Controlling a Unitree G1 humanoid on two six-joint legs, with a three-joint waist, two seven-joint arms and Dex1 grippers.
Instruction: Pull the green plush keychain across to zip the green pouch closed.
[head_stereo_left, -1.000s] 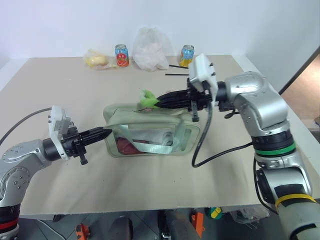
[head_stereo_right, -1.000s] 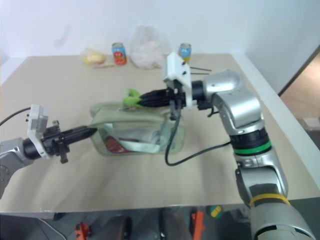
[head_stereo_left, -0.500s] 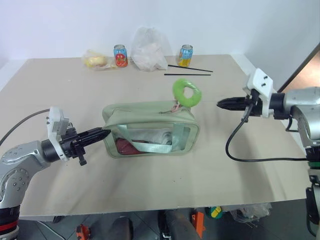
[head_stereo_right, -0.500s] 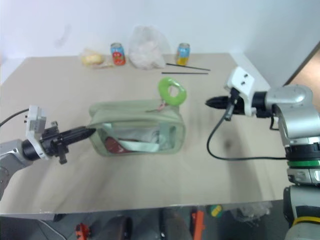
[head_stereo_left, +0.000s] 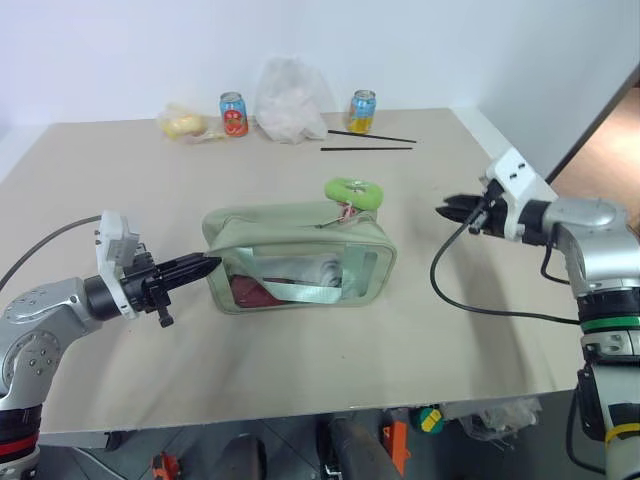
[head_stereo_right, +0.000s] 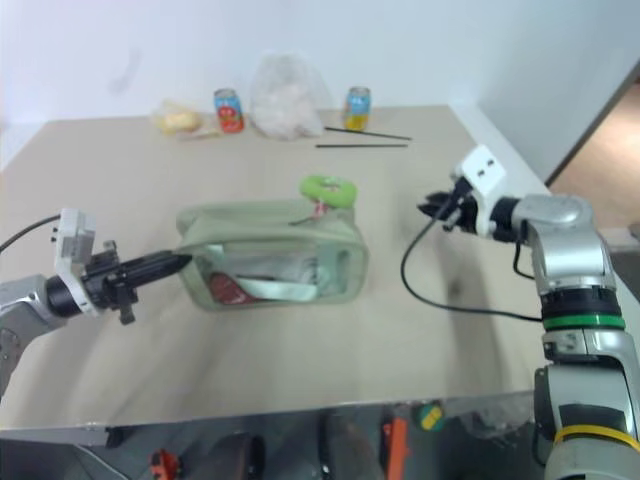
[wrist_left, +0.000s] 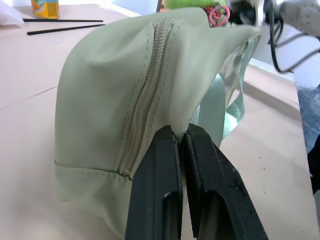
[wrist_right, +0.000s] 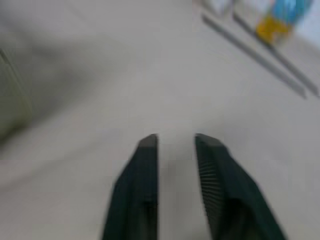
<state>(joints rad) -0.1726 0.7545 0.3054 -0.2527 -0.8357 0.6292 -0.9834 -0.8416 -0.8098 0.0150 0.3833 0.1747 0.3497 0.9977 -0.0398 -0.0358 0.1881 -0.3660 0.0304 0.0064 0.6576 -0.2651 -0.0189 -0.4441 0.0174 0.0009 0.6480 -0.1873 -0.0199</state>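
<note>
Two claws are in view over the surface. Left claw, at 9 o'clock from the green pouch, is pinched tight on fabric at the pouch's left end, just beside the zipper. Pouch sits mid-surface, zipper drawn along its top. Green plush keychain rests at the pouch's upper right corner, at roughly 1 o'clock, on its pinkish cord. Right claw, at 3 o'clock and well apart from the pouch, stands narrowly parted and holds nothing.
</note>
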